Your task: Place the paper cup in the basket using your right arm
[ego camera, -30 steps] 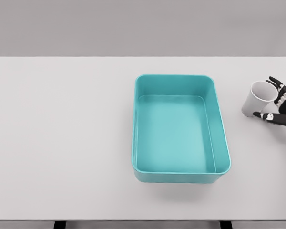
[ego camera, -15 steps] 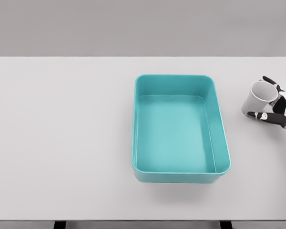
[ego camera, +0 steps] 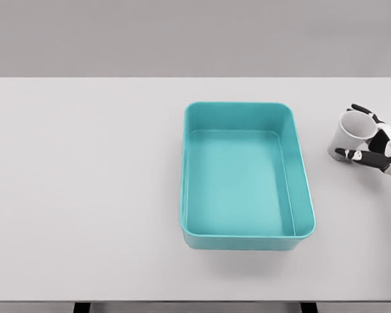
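Head view shows the right hand (ego camera: 376,145) at the far right edge of the table (ego camera: 85,195), its white forearm running off the picture's lower right. The black-and-white fingers (ego camera: 363,111) are curled around the paper cup (ego camera: 350,132): one fingertip hooks over the far side of the rim, and the thumb lies across the lower front of the cup wall. The hand is closed on the cup in a grasp rather than spread.

The paper cup is white, with its open mouth tilted up and toward the camera, so the pale inside shows as an oval. Its body leans, the base pointing down and to the left. Whether the base touches the tabletop or is just off it cannot be told from here.

The cup sits to the right of the basket (ego camera: 302,189), apart from it, level with the basket's far half. The basket is a teal rectangular tub with rounded corners, lying open-side up near the middle of the table.
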`<move>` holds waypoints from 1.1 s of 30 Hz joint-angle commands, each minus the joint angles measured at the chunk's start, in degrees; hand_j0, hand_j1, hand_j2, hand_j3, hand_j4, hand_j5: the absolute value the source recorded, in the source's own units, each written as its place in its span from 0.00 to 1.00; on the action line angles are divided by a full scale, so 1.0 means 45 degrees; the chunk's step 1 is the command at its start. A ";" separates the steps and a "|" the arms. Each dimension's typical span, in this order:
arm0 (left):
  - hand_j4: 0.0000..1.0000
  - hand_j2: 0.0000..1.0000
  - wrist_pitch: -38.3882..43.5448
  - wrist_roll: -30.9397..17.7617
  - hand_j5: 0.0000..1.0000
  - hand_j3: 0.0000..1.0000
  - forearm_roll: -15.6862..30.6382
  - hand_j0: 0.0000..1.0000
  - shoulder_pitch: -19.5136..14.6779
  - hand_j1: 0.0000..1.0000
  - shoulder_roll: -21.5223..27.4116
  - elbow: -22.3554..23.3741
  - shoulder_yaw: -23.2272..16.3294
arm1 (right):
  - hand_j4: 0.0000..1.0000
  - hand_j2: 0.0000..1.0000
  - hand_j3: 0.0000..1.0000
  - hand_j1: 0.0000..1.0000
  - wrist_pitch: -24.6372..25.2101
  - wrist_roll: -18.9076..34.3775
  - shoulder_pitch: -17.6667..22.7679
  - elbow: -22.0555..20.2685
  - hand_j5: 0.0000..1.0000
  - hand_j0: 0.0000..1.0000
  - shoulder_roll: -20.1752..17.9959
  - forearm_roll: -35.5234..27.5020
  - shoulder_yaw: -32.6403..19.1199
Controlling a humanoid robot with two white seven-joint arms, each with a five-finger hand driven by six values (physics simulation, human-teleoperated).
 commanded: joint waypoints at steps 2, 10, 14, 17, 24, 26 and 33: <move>1.00 1.00 0.0011 0.0011 1.00 1.00 0.0001 1.00 0.0000 1.00 0.0000 0.0016 -0.0009 | 0.74 0.74 0.74 0.74 -0.0053 0.0024 0.0000 -0.0009 0.74 0.74 -0.0042 0.0155 0.0093; 1.00 1.00 -0.0008 -0.0008 1.00 1.00 0.0001 1.00 0.0000 1.00 0.0000 0.0015 0.0010 | 0.56 0.56 0.56 0.56 -0.0150 0.0024 0.0020 -0.0126 0.56 0.56 -0.0159 0.0155 0.0113; 1.00 1.00 -0.0008 -0.0008 1.00 1.00 0.0001 1.00 0.0000 1.00 0.0000 0.0016 -0.0009 | 0.52 0.52 0.52 0.52 -0.0150 0.0024 0.0117 -0.0829 0.52 0.52 -0.0238 0.0155 -0.0004; 1.00 1.00 -0.0008 -0.0008 1.00 1.00 0.0001 1.00 0.0000 1.00 0.0000 0.0015 -0.0009 | 0.49 0.49 0.49 0.49 -0.0150 0.0024 0.0234 -0.1610 0.49 0.49 -0.0238 0.0155 -0.0043; 1.00 1.00 -0.0008 0.0011 1.00 1.00 0.0001 1.00 0.0000 1.00 0.0000 -0.0004 0.0010 | 0.49 0.49 0.49 0.49 -0.0658 0.0024 0.0469 -0.2644 0.49 0.49 -0.0238 0.0155 -0.0043; 1.00 1.00 0.0011 -0.0008 1.00 1.00 0.0001 1.00 0.0000 1.00 0.0000 -0.0004 0.0010 | 0.47 0.47 0.47 0.47 -0.0717 0.0024 0.0781 -0.3367 0.47 0.47 -0.0257 0.0175 -0.0238; 1.00 1.00 -0.0008 -0.0008 1.00 1.00 0.0001 1.00 0.0000 1.00 0.0000 -0.0004 0.0010 | 0.46 0.46 0.46 0.46 -0.0951 0.0024 0.1133 -0.4891 0.46 0.46 -0.0374 0.0194 -0.0375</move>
